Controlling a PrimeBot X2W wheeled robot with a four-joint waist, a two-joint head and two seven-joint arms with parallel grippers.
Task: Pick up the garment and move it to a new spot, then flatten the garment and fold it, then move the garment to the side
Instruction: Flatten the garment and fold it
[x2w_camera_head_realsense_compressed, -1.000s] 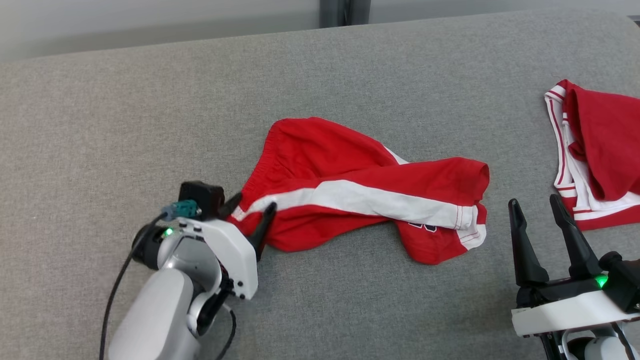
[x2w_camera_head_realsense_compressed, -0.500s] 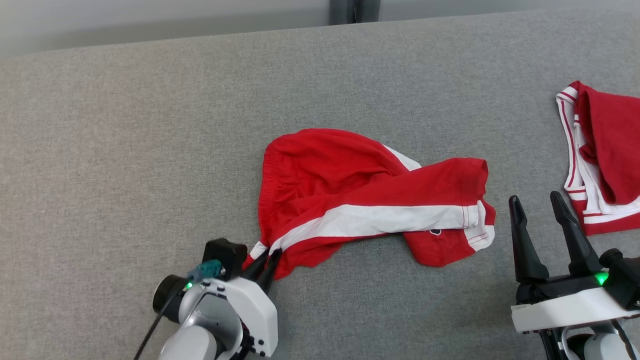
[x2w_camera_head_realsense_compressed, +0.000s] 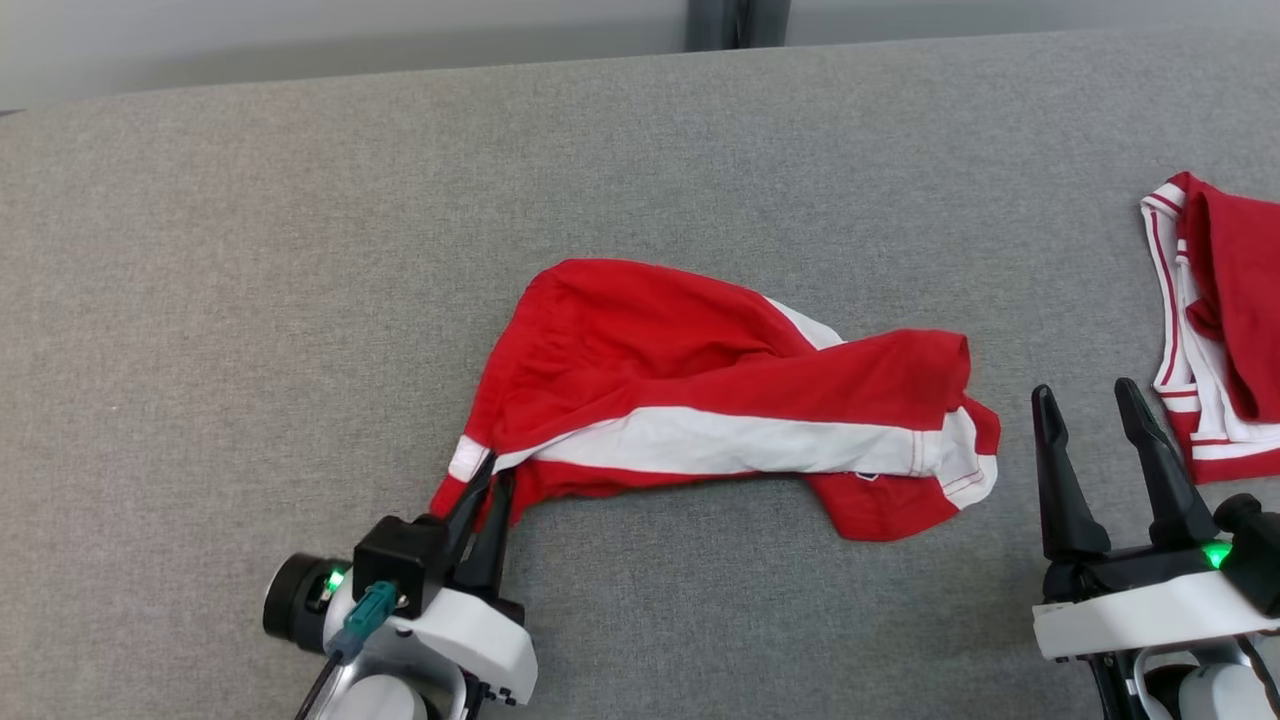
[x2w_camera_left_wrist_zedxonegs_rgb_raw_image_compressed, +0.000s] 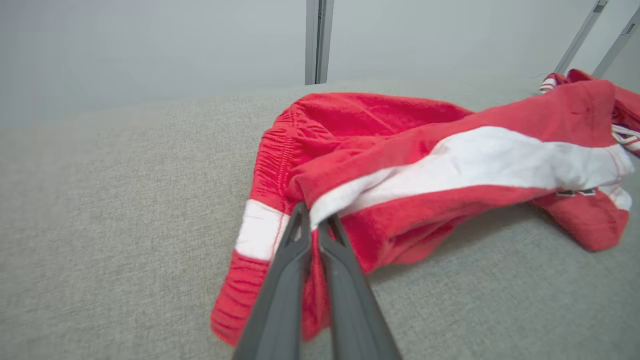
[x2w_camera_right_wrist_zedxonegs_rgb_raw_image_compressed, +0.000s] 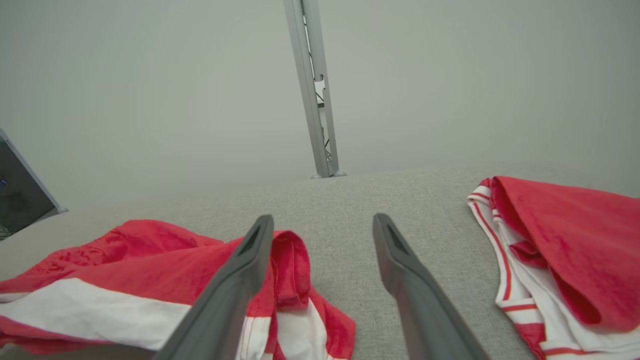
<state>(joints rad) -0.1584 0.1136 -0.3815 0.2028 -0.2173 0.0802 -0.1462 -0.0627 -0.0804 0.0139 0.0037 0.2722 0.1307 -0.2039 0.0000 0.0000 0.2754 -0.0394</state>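
left claw (x2w_camera_head_realsense_compressed: 497, 470): fingers pinched together on the near-left corner of the red shorts (x2w_camera_head_realsense_compressed: 700, 390), at the waistband where the white stripe ends. from that corner the shorts run right across the middle of the grey table (x2w_camera_head_realsense_compressed: 250, 250), crumpled, with the leg hems at the right end. right claw (x2w_camera_head_realsense_compressed: 1084, 390): near right, fingers spread wide, holding nothing, just beside the hems but not touching. a red and white garment (x2w_camera_head_realsense_compressed: 1235, 290) lies bunched at the right edge.

Red-and-white spare garment (x2w_camera_head_realsense_compressed: 1230, 300) at right edge of grey fabric surface (x2w_camera_head_realsense_compressed: 300, 250); metal post (x2w_camera_head_realsense_compressed: 737, 22) behind.
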